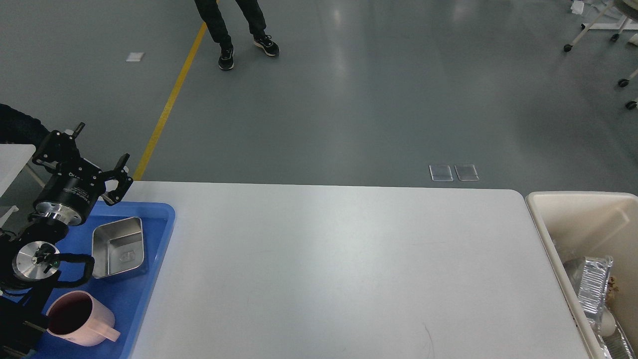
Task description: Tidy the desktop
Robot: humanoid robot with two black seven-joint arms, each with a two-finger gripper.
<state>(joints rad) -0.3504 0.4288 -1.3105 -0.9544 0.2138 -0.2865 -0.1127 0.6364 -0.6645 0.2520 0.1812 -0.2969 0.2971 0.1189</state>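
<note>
My fingers (121, 163) on the left gripper (97, 149) are spread wide apart, nothing between them, tips aimed up and away toward the far-left corner of the desktop (349, 269). Right gripper: not in the head view at all.

Desktop fills the lower middle of the view, long axis running left-right, far edge parallel to the top of frame, rounded far corners showing. Surface is white-grey, w/ a faint dark scuff near the front.

Left arm comes in from the left edge, wrist cylinder tilted up and to the right, silver joint cap below it; the gripper hangs over the far end of the blue tray (149, 279), touching nothing I can see.

The tray sits on the left end of the desktop. In it: a steel container (118, 247), empty, and nearer me a pink mug (79, 319), handle pointing right.

Off the right end, just beside the desktop, a cream bin (553, 229) w/ a crumpled foil tray (595, 284) inside.

Beyond: grey floor, a yellow line (172, 99) running diagonally, and a person's legs (234, 25) in dark trousers at the top.
</note>
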